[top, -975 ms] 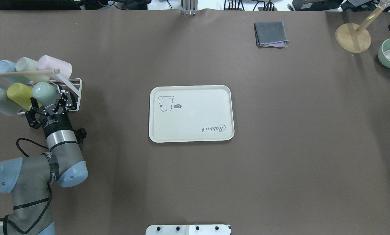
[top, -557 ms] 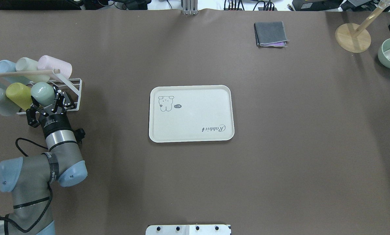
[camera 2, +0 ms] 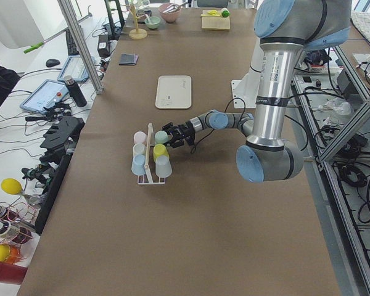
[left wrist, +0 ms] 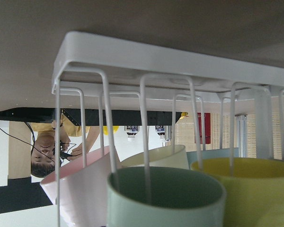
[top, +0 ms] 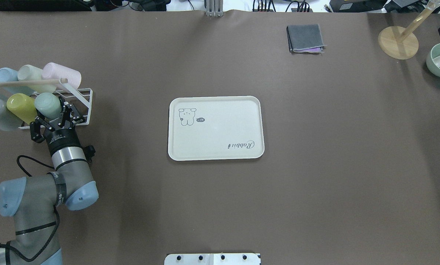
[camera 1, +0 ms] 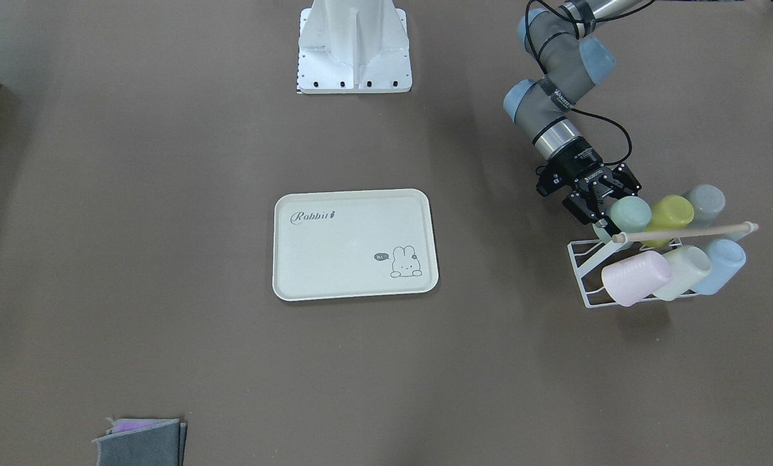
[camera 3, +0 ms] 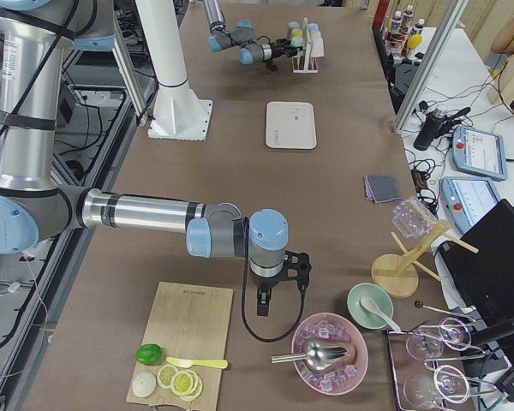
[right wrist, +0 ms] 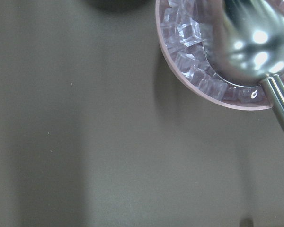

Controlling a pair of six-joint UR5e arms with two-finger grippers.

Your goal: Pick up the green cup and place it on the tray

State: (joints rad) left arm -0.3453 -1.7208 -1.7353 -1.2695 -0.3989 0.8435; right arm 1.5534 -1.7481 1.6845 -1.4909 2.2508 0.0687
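The green cup [top: 47,105] sits on the white wire rack [top: 86,96] at the robot's left end of the table, tilted on its peg, just beside the yellow-green cup [top: 20,106] and well apart from the tray [top: 223,125] in the middle.

The left gripper [top: 54,113] has crept forward over the last second. It was a little short of the rack, and now its jaws are to either side of the cup's near end. From overhead I cannot tell whether either finger touches it. The left wrist view has the cup's rim filling the lower edge, with a rack wire running into its mouth, so the gripper is very close.

To my eye the approach is done; whether the squeeze has come and the cup is held, I cannot tell. The cup will probably have to slide back along its peg before it lifts, and the neighbouring cup leaves one finger little room.

The right gripper [camera 3: 270,298] hangs far off near the bowl of ice [camera 3: 330,353]; it shows only from the side, so I cannot tell whether it is wide or narrow.
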